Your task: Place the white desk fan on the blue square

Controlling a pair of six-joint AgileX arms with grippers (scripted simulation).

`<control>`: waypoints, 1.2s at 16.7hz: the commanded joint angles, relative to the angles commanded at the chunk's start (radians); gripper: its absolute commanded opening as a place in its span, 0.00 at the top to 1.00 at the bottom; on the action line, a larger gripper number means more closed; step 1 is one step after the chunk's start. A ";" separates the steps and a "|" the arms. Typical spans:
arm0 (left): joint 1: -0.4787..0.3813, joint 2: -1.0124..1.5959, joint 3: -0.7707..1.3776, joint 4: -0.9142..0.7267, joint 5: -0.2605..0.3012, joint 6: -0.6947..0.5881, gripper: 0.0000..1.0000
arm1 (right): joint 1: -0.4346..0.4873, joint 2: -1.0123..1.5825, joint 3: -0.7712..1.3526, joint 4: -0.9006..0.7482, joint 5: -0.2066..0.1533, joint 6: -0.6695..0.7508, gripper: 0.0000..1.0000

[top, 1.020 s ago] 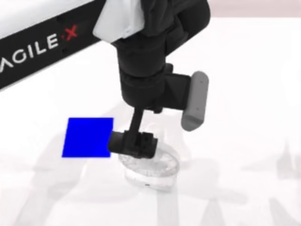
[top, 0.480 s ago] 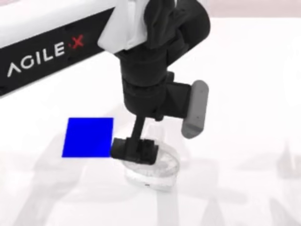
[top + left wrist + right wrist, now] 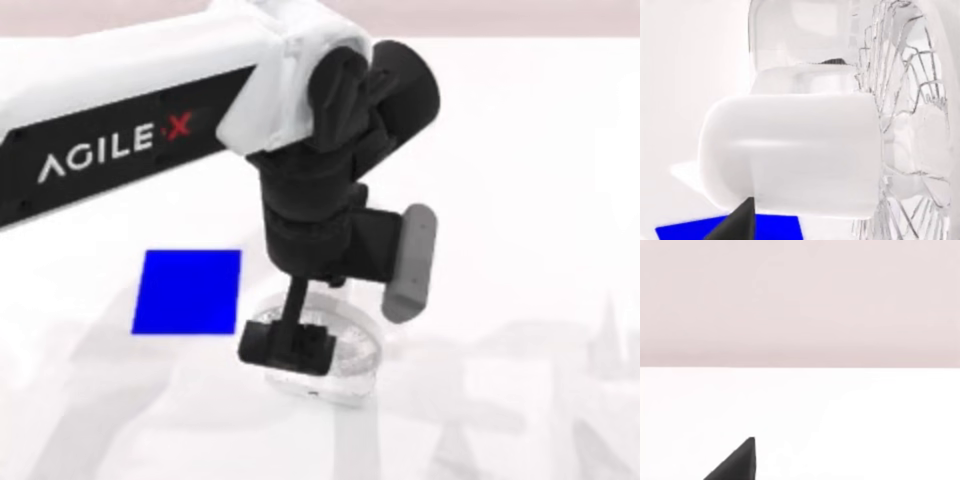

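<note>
The left arm (image 3: 140, 140) reaches in from the upper left of the top view, its black wrist hanging over the middle of the frame, and the left end effector (image 3: 287, 347) sits low over the white desk fan (image 3: 345, 355) at the lower centre of that view. From above, the end effector's dark body covers the near left part of the fan, so the gap between its fingers is hidden; whether it is wide, narrow or gripping the fan I cannot tell. In the left wrist view the fan fills most of the frame: its smooth white housing lies just in front of the camera, the wire grille curves along the right edge of the frame, and one dark fingertip (image 3: 737, 224) shows at the bottom edge, close below the housing, with contact unclear. The blue square (image 3: 188, 291) lies flat on the white table (image 3: 540, 150) at the left of centre in the top view, just beside the fan on its left, and the fan stands off the square. The same blue patch shows at the lower left of the left wrist view. The right end effector appears only as a dark tip (image 3: 735, 462) at the bottom of the right wrist view, facing bare table and a pale wall (image 3: 800, 300); its opening cannot be told either.
</note>
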 joint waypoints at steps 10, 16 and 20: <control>0.000 0.000 0.000 0.000 0.000 0.000 0.68 | 0.000 0.000 0.000 0.000 0.000 0.000 0.00; 0.000 0.000 0.000 0.000 0.000 0.000 1.00 | 0.000 0.000 0.000 0.000 0.000 0.000 0.00; 0.000 0.000 0.000 0.000 0.000 0.000 1.00 | 0.000 0.000 0.000 0.000 0.000 0.000 0.00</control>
